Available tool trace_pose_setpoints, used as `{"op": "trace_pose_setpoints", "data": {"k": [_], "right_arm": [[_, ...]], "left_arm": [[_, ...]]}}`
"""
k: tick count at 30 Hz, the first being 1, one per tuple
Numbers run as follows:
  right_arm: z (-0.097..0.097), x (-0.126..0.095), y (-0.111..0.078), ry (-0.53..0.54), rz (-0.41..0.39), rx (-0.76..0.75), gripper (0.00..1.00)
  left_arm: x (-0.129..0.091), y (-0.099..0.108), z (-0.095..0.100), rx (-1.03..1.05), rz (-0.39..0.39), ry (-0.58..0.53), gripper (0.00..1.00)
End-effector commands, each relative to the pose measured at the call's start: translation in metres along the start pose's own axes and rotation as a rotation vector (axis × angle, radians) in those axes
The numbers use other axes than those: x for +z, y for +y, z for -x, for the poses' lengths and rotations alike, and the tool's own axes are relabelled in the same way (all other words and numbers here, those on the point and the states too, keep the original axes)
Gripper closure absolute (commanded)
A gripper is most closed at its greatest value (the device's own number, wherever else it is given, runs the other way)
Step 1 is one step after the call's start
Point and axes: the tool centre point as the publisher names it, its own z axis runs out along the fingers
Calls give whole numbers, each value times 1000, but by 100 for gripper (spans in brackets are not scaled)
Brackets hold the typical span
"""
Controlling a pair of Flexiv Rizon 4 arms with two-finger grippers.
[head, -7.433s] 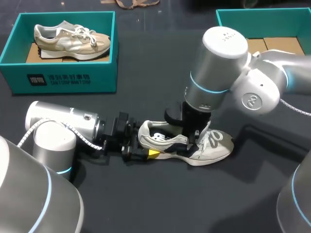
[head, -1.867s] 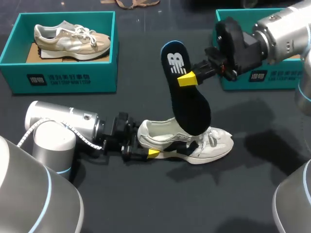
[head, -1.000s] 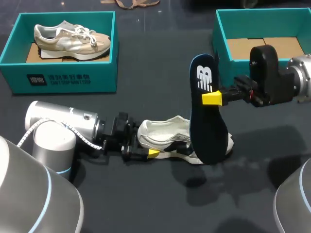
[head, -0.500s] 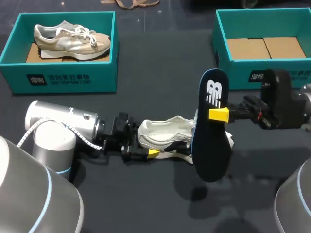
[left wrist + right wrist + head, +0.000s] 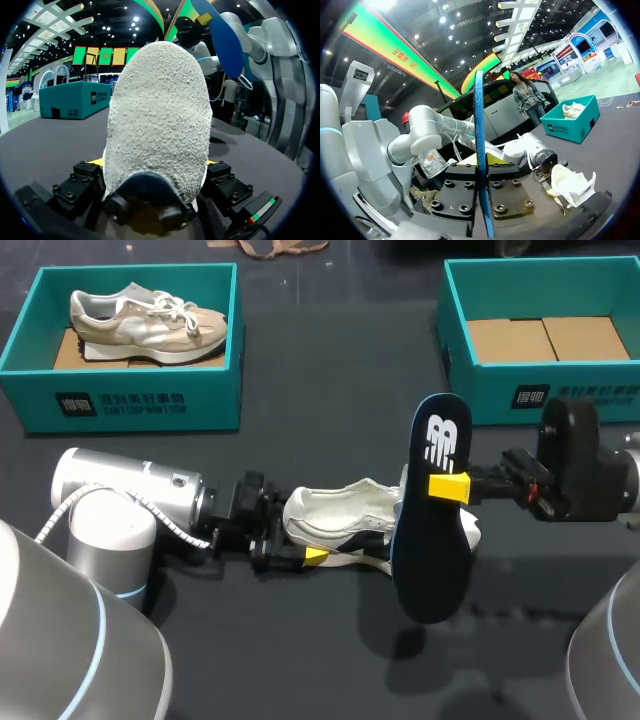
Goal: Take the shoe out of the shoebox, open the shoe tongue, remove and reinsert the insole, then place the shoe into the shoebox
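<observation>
A white shoe (image 5: 350,530) stands upright on the dark table, toe toward the right. My left gripper (image 5: 296,532) is shut on its heel; in the left wrist view the shoe's pebbled heel (image 5: 157,115) fills the space between the fingers of the left gripper (image 5: 155,167). My right gripper (image 5: 452,487) is shut on a dark blue insole (image 5: 430,540), which hangs upright in the air over the shoe's toe end. In the right wrist view the insole (image 5: 479,145) stands edge-on in the right gripper (image 5: 482,167), with the shoe (image 5: 572,182) lying beyond it.
A teal shoebox (image 5: 130,400) at the back left holds a beige shoe (image 5: 145,322). A second teal shoebox (image 5: 480,390) at the back right shows only its cardboard floor. Bare table lies in front of the white shoe.
My right gripper has carried the insole up out of the shoe, over the shoe's toe. The left arm and the shoe have stayed still.
</observation>
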Motion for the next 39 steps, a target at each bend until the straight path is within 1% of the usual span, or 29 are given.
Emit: {"op": "trace_pose_setpoints", "data": {"k": [1,3,8,13,17,24,26,27,28,29,30,39], "right_arm": [[-2,1,-1,-5,0,1,100],[-2,1,-1,-5,0,1,100],[-2,1,-1,-5,0,1,100],[-2,1,-1,-5,0,1,100],[-2,1,-1,-5,0,1,100],[-2,1,-1,-5,0,1,100],[-2,1,-1,-5,0,1,100],[-2,1,-1,-5,0,1,100],[-2,1,-1,-5,0,1,100],[-2,1,-1,-5,0,1,100],[-2,1,-1,-5,0,1,100],[-2,1,-1,-5,0,1,100]], "left_arm": [[-2,0,-2,-7,25,6,73],[-3,0,-4,-1,43,1,0],[-11,0,-6,-13,87,-12,0],[-20,1,-3,-21,147,-45,0],[-31,-5,0,-35,201,-61,0],[-46,-21,-2,-22,331,-18,0],[-48,-23,-5,-7,409,1,0],[-50,-24,-6,-10,464,10,0],[-51,-24,-7,11,544,26,0],[-54,-25,-10,57,644,47,0],[-59,-27,-11,136,751,45,0],[-59,-27,-11,136,751,45,0]]}}
